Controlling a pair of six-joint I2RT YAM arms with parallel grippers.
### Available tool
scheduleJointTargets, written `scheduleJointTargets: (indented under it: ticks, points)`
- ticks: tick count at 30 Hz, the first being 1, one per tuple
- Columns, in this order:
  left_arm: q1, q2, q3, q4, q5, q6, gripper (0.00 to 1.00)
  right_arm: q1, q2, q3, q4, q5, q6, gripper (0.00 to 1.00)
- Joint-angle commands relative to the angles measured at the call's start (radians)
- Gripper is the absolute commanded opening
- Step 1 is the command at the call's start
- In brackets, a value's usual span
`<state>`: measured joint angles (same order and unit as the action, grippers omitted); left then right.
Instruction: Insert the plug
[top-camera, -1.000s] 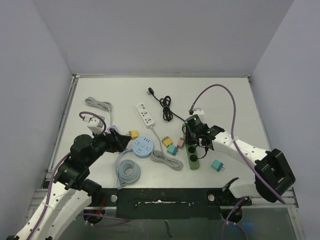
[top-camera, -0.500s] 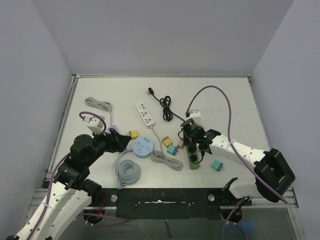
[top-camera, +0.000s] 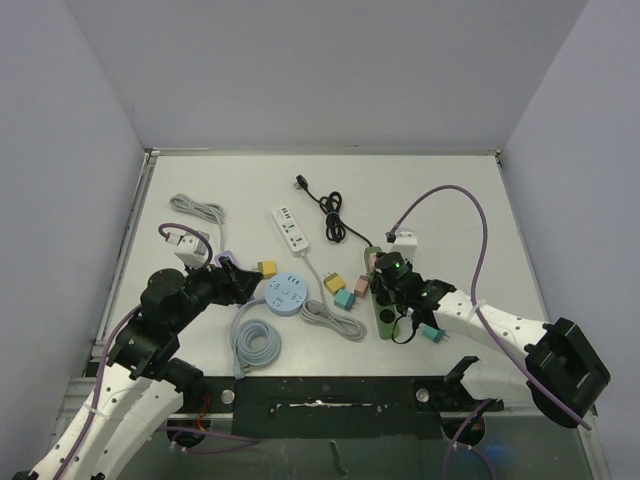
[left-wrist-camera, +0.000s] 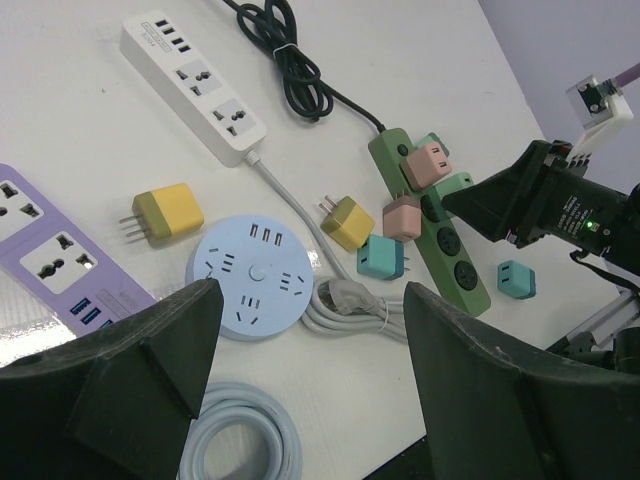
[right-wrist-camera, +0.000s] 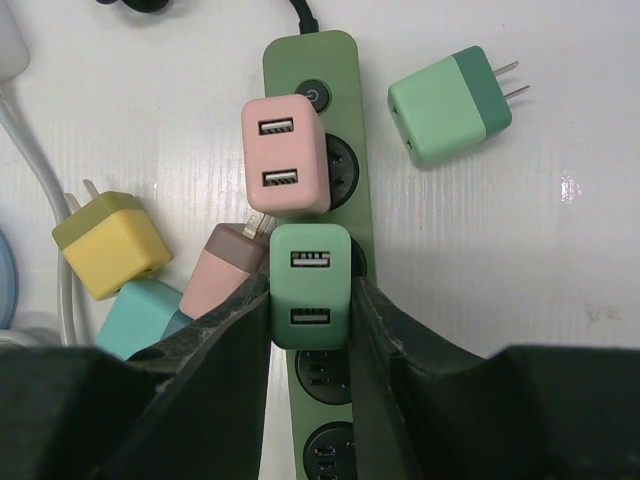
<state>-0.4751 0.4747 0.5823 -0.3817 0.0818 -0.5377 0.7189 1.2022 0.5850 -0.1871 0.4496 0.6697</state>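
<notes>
One green plug (right-wrist-camera: 310, 262) is being clamped by the right gripper (right-wrist-camera: 310, 300) over the strip (right-wrist-camera: 300, 65) near the desk's (top-camera: 450, 200) front edge, probably needing a straight push home, while the left gripper (left-wrist-camera: 312, 365) is hanging open.

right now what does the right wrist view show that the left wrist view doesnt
Only the right wrist view: the right gripper shut on the sides of the green adapter, and the USB ports facing the camera on it and on the pink adapter. Only the left wrist view: the purple strip, the pronged yellow adapter beside it and the coiled pale cable. Both: the green power strip, the pink adapter seated on it, and an olive-yellow adapter lying beside the strip.
</notes>
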Motion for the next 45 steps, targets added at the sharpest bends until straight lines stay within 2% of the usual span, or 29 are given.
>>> scheduleJointTargets:
  ticks: [1,5,10,17,21,24,27,29,38,45]
  points:
    - [0.0,-0.002,0.011,0.026,-0.014,0.015,0.71,-0.01,0.07,-0.051,-0.025,-0.016,0.006,0.0]
    - [0.0,-0.002,0.01,0.026,-0.016,0.015,0.71,0.007,0.141,-0.032,-0.009,-0.054,-0.033,0.0]
    - [0.0,-0.003,0.012,0.025,-0.018,0.015,0.71,0.005,0.222,0.019,-0.068,-0.031,0.017,0.02]
    - [0.0,-0.001,0.011,0.024,-0.018,0.017,0.71,0.002,0.21,0.059,-0.126,-0.012,0.052,0.09]
    - [0.0,0.002,0.011,0.023,-0.019,0.016,0.71,-0.01,0.167,0.157,-0.246,-0.005,0.063,0.21]
    - [0.0,0.001,0.013,0.023,-0.019,0.016,0.71,-0.024,0.135,0.232,-0.307,-0.036,0.039,0.4]
    - [0.0,0.002,0.013,0.021,-0.019,0.016,0.71,-0.035,0.127,0.312,-0.371,-0.069,0.019,0.49]
    - [0.0,0.001,0.013,0.021,-0.018,0.016,0.71,-0.045,0.132,0.347,-0.405,-0.099,0.014,0.52]
    - [0.0,-0.008,0.013,0.02,-0.018,0.016,0.71,-0.104,0.209,0.416,-0.506,-0.162,0.048,0.52]
    - [0.0,-0.01,0.015,0.017,-0.017,0.016,0.71,-0.116,0.272,0.424,-0.492,-0.21,0.011,0.42]
